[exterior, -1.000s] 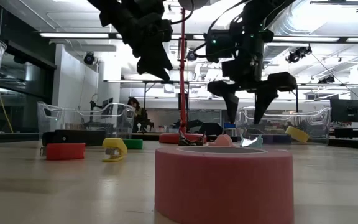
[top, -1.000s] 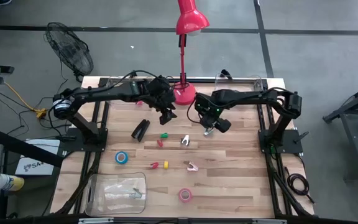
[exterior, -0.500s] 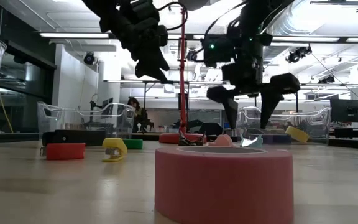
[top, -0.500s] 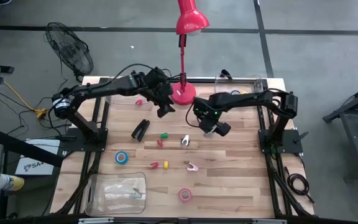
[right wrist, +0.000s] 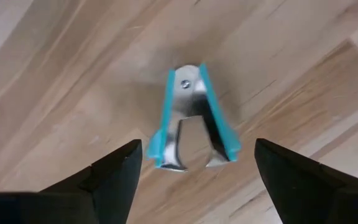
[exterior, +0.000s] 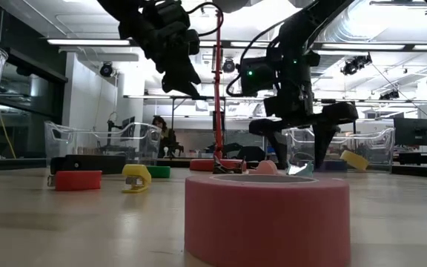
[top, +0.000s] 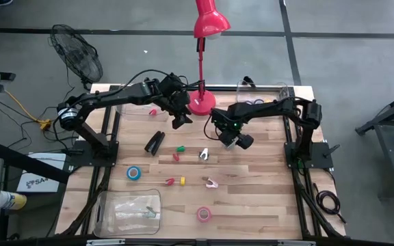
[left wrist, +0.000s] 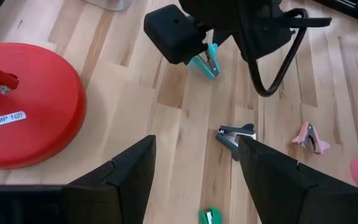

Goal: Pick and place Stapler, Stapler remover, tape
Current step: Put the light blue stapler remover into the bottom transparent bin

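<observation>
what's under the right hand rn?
A teal staple remover lies on the wooden table directly below the open right hand, untouched, between its fingers in the wrist view. In the high view the hand covers it.

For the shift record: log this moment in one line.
right gripper: open, above teal staple remover | left gripper: open, empty, near lamp base | stapler: untouched on table
</observation>
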You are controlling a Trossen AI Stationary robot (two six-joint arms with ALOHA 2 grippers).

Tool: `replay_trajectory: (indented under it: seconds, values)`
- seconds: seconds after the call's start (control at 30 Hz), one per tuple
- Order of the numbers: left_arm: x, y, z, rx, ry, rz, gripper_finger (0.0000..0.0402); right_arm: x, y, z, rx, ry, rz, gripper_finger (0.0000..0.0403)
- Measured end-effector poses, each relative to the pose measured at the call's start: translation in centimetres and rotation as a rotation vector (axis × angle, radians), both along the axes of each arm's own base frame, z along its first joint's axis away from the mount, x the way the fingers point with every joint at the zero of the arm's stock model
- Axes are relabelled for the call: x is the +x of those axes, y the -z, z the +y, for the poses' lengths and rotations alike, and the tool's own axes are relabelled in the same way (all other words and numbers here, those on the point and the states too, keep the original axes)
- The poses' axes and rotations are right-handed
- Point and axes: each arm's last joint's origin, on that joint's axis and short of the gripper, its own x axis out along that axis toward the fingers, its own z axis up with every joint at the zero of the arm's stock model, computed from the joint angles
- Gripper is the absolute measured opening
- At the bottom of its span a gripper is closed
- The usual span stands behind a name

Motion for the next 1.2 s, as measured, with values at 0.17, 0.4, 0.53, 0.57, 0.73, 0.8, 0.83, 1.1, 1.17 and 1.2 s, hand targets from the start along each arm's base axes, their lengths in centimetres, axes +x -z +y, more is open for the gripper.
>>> replay_trajectory:
  seconds: [0.17, 0.4, 0.53, 0.57, 0.73, 0.8, 0.83, 1.1, 1.17, 1.2]
  values:
    - [-0.12, 0.02, 0.21, -0.001, -0.008, 0.003, 0.0224, 0.02, 0.0, 0.03, 0.002, -0.003, -0.002, 0.0287]
    - [-0.11, 0.02, 0.19, -0.001, -0.008, 0.003, 0.0224, 0.04, 0.0, 0.01, 0.002, -0.018, -0.007, 0.0249]
    - [-0.11, 0.02, 0.2, -0.003, -0.011, 0.004, 0.0224, 0.05, 0.0, 0.01, 0.001, -0.034, -0.009, 0.0224]
    - [-0.11, 0.02, 0.2, -0.005, -0.013, 0.004, 0.0224, 0.06, -0.01, 0.01, 0.001, -0.034, -0.01, 0.0217]
    - [-0.11, 0.02, 0.2, -0.004, -0.015, 0.005, 0.0224, 0.05, -0.01, 0.0, -0.003, -0.034, -0.008, 0.0182]
    - [-0.11, 0.02, 0.21, -0.005, -0.017, 0.005, 0.0224, 0.05, -0.01, 0.0, -0.004, -0.034, -0.008, 0.0166]
    - [-0.11, 0.02, 0.21, -0.007, -0.018, 0.005, 0.0224, 0.05, -0.01, 0.0, -0.004, -0.034, -0.008, 0.0157]
    - [-0.11, 0.02, 0.21, -0.022, -0.035, 0.008, 0.0224, 0.06, -0.01, -0.01, -0.006, -0.026, -0.007, 0.0087]
    - [-0.11, 0.03, 0.21, -0.022, -0.035, 0.008, 0.0224, 0.06, -0.02, -0.01, -0.005, -0.019, -0.007, 0.0076]
    - [-0.11, 0.02, 0.21, -0.023, -0.036, 0.008, 0.0224, 0.07, -0.02, -0.01, -0.005, -0.009, -0.006, 0.0073]
